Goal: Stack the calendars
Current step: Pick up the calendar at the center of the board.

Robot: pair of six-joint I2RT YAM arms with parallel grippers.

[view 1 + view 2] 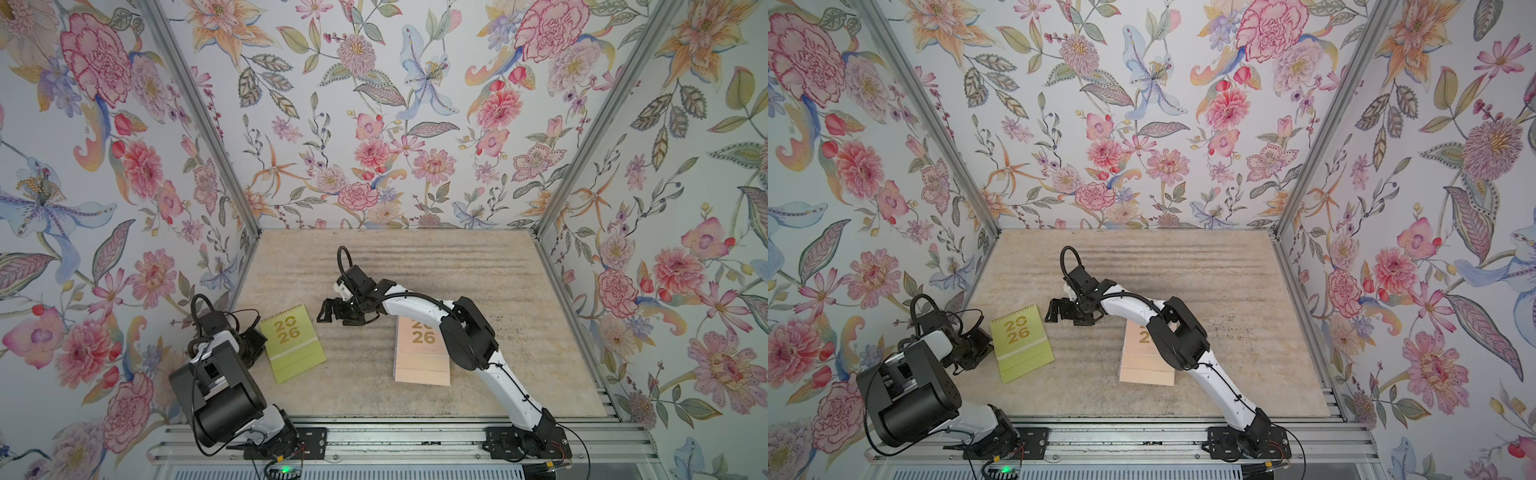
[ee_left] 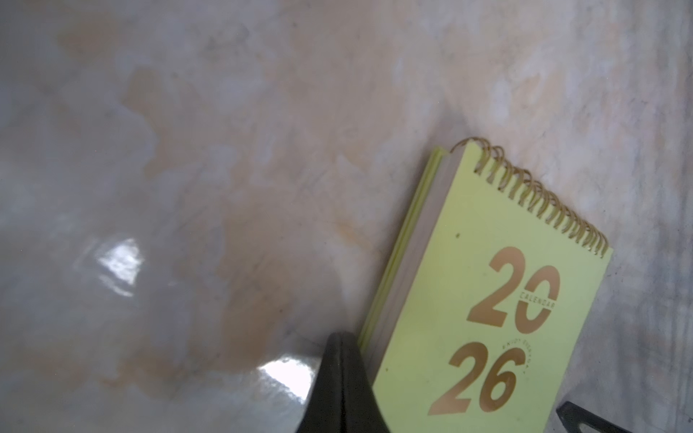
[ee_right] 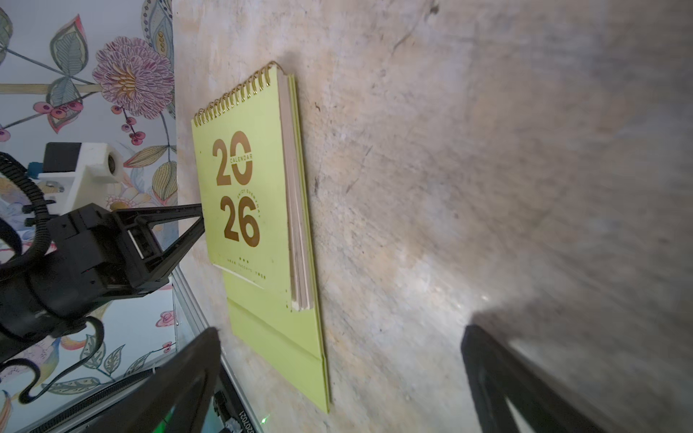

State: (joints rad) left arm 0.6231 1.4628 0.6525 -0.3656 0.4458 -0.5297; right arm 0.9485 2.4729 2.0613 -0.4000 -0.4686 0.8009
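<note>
Left gripper point(image 3: 201, 215) low, jaws together, tips at near-left edge of yellow-green calendar point(image 1: 293, 349). Right gripper point(image 1: 332, 316) hovers mid-table, jaws apart. Peach calendar point(image 1: 422, 361) right, under that arm; open table point(image 1: 415, 257) between calendars.

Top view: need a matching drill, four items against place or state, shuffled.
Items
1. green calendar
2. peach calendar
3. left claw
4. right claw

States
A. open, hovering between the two calendars
B. partly hidden under the right arm
C. shut, tip at the green calendar's edge
D. lying flat, whole cover in view

Pairs: 1-D, 2-B, 3-C, 4-A
</note>
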